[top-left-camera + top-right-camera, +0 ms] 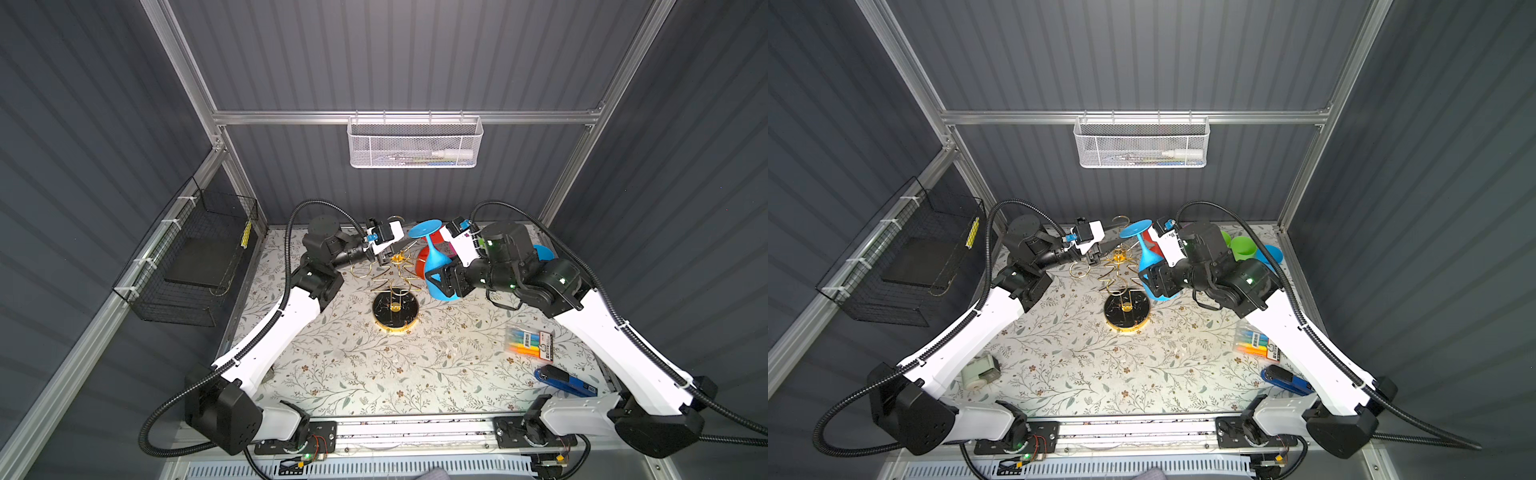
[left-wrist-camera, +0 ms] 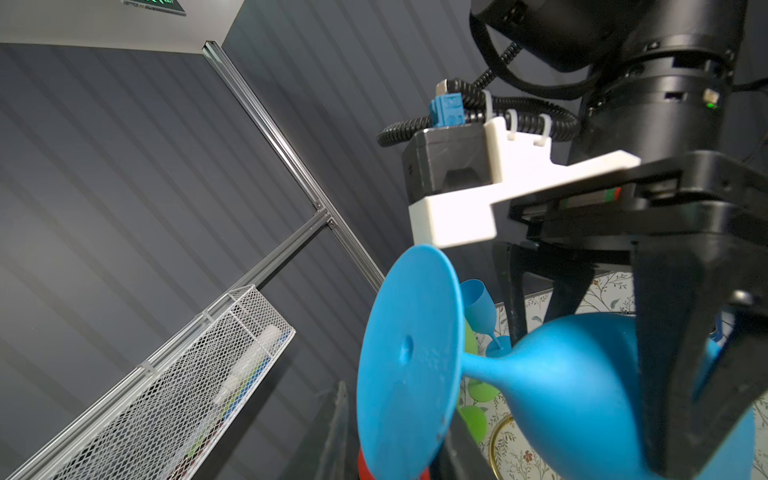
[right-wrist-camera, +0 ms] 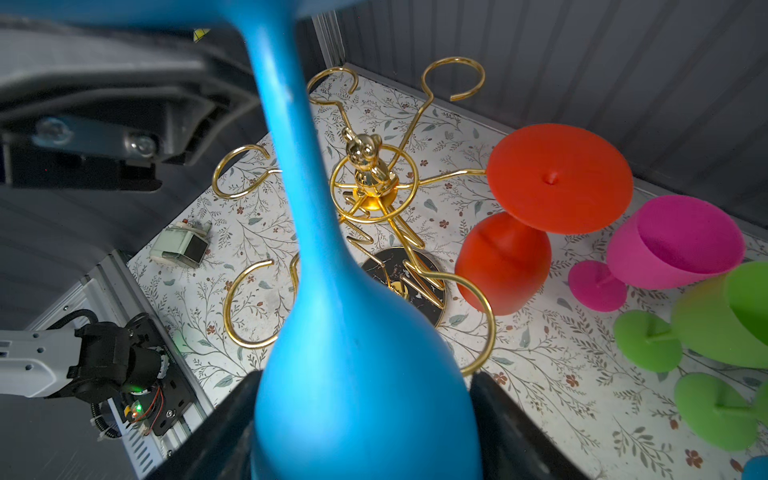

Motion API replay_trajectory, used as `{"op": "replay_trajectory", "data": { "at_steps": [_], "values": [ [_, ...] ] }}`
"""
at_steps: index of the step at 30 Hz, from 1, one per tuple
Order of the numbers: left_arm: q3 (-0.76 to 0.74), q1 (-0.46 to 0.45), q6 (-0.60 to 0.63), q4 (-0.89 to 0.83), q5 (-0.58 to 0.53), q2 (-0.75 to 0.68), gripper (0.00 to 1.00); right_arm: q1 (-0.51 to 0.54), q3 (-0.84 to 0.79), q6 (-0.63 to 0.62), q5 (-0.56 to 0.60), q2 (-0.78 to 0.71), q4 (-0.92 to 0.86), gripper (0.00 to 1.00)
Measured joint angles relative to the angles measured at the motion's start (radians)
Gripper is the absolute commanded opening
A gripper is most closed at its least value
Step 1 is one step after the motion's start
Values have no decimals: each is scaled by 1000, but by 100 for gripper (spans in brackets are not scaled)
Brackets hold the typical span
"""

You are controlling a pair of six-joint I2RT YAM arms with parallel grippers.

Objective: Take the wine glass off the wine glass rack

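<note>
My right gripper [image 1: 441,283] [image 3: 365,436] is shut on the bowl of a blue wine glass [image 1: 436,262] [image 1: 1148,257] [image 3: 353,374]. The glass is upside down, foot up, and clear of the loops just right of the gold wine glass rack [image 1: 395,307] [image 1: 1127,309] [image 3: 374,183]. A red glass [image 1: 422,262] [image 3: 503,262] still hangs from a rack arm behind it. My left gripper [image 1: 388,254] [image 1: 1100,252] [image 2: 399,449] hovers at the rack's top, back left. Its blurred fingers stand a little apart with the edge of the blue foot [image 2: 411,357] between them.
Pink [image 3: 673,245], green [image 1: 1244,247] and blue [image 1: 1271,251] glasses stand at the back right. A marker pack [image 1: 530,343] and a blue stapler [image 1: 565,380] lie front right, a tape dispenser [image 1: 980,370] front left. A white mesh basket [image 1: 415,143] and a black wire basket [image 1: 195,257] hang on the walls.
</note>
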Motion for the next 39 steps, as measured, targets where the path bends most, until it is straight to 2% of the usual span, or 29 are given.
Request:
{"op": "replay_trajectory", "data": {
  "at_steps": [6, 14, 19, 24, 28, 34, 39],
  "values": [
    [15, -5, 13, -21, 1, 0, 14, 4, 11, 10, -1, 1, -1, 51],
    [15, 2, 32, -50, -16, 7, 0, 4, 15, 34, -3, -22, 10, 72],
    [14, 2, 28, -55, -39, 6, 0, 5, -4, 51, -3, -50, 49, 84],
    [5, -3, -56, -56, -92, -6, 0, 3, -88, 64, 0, -122, 113, 90],
    [-13, -5, -177, -55, -138, -24, 0, -28, -182, 95, -14, -219, 197, 92],
    [-67, -6, -353, -38, -210, -43, 0, -150, -335, 181, -106, -407, 356, 90],
    [-95, -6, -437, -32, -230, -50, 0, -237, -412, 248, -135, -511, 418, 83]
  ]
}}
